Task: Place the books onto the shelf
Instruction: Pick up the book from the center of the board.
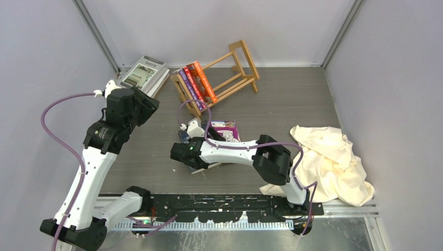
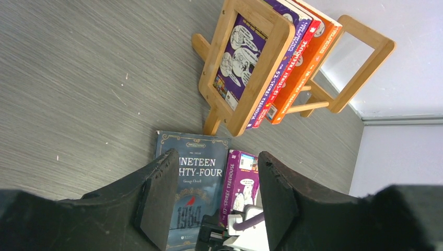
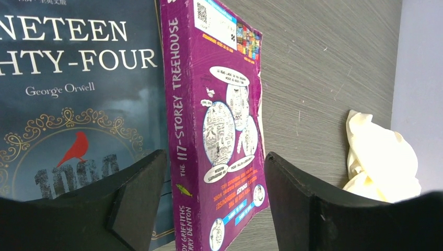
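Note:
The shelf [image 1: 249,63] stands askew at the back, with purple, red and orange books [image 1: 196,82] in its left end. A dark blue book [image 3: 68,89] lies flat mid-table. A purple book [image 3: 219,120] sits tilted beside it, showing its spine and back cover. My right gripper [image 3: 214,157] is open and low, its jaws either side of the purple book's near end; I cannot tell if they touch it. My left gripper [image 2: 217,157] hangs open and empty above the table's left, well clear of both books. Grey and white books [image 1: 144,72] are stacked at the back left.
A crumpled cream cloth [image 1: 329,162] lies at the right, near the front edge. Grey walls close in the table on three sides. The right arm's purple cable [image 1: 206,123] loops over the loose books, close to the shelf's near end frame [image 2: 266,73].

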`<action>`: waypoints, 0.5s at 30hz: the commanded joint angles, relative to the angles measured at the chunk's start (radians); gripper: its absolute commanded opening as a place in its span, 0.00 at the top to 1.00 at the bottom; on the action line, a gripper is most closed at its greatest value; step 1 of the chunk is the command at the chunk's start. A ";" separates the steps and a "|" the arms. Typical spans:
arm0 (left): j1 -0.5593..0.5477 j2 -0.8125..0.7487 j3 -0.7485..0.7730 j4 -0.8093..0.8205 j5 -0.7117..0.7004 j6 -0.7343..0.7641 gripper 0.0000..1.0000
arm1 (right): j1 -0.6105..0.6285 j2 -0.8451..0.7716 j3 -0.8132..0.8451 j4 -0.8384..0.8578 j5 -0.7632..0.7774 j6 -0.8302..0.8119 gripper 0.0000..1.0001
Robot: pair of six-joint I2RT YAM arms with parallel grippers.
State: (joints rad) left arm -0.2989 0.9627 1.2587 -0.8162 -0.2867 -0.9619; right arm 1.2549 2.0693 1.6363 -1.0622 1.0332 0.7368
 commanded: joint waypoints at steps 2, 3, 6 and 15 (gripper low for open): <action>0.006 0.004 0.046 0.033 0.004 -0.001 0.43 | 0.002 -0.002 -0.017 0.021 0.003 0.013 0.26; 0.006 0.004 0.045 0.034 0.004 0.000 0.43 | 0.001 -0.001 -0.020 0.022 0.003 0.013 0.26; 0.006 0.005 0.040 0.038 0.005 -0.003 0.43 | -0.006 -0.001 -0.032 0.032 -0.005 0.011 0.26; 0.006 0.007 0.012 0.057 0.005 -0.008 0.43 | -0.024 0.020 -0.048 0.041 -0.020 0.003 0.26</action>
State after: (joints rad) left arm -0.2989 0.9737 1.2591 -0.8116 -0.2867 -0.9653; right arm 1.2407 2.0842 1.5875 -1.0363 1.0054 0.7353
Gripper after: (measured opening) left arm 0.573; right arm 0.737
